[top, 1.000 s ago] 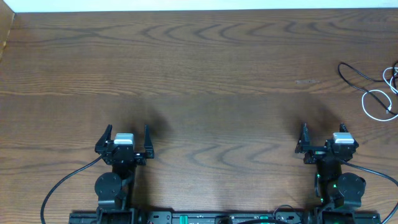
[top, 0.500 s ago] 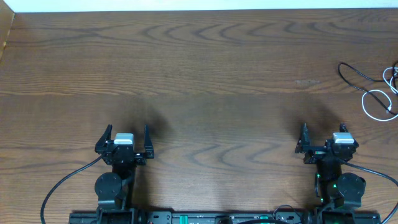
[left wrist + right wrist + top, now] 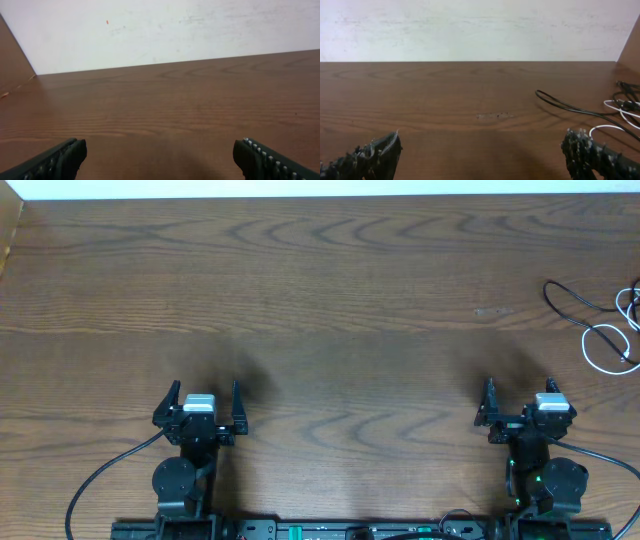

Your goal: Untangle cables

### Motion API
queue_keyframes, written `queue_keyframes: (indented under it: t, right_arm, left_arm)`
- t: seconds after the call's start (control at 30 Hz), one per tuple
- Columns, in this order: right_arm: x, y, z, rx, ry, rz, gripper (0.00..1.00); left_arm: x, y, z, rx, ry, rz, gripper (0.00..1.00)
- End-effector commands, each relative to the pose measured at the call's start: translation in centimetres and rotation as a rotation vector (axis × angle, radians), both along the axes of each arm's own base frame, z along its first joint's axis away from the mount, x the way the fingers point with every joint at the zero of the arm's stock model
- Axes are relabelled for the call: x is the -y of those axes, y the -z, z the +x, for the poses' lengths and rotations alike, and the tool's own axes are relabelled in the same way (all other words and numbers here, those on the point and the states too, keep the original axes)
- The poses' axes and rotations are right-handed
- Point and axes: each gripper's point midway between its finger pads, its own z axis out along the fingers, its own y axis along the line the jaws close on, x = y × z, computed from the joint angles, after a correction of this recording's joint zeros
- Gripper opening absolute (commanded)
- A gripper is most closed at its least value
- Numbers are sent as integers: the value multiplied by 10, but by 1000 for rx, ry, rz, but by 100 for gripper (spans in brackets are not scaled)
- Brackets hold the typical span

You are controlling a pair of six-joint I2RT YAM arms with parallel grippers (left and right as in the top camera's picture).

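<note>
Wood-grain table (image 3: 320,300) runs ahead of both arms. The left gripper (image 3: 203,395) and right gripper (image 3: 520,394) stand wide, holding nothing. The thin black and white cables (image 3: 605,325) lie loosely looped ahead and to the right of the right gripper, well apart from it. They are probably light and limp; pinch one strand near a plug end.

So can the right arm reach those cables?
Probably yes. The cables lie ahead of the right gripper, off to its right near the table edge, with only bare wood between, and its jaws are open.
</note>
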Motion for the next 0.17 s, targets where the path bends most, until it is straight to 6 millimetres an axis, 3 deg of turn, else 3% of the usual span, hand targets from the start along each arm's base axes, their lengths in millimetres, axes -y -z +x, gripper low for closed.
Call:
queue_keyframes:
  t: [0.0, 0.13]
  right_arm:
    - [-2, 1, 0, -3, -5, 12, 99]
    - [-2, 1, 0, -3, -5, 13, 99]
  left_arm:
    - [-2, 16, -1, -44, -5, 17, 99]
    - [-2, 16, -1, -44, -5, 17, 99]
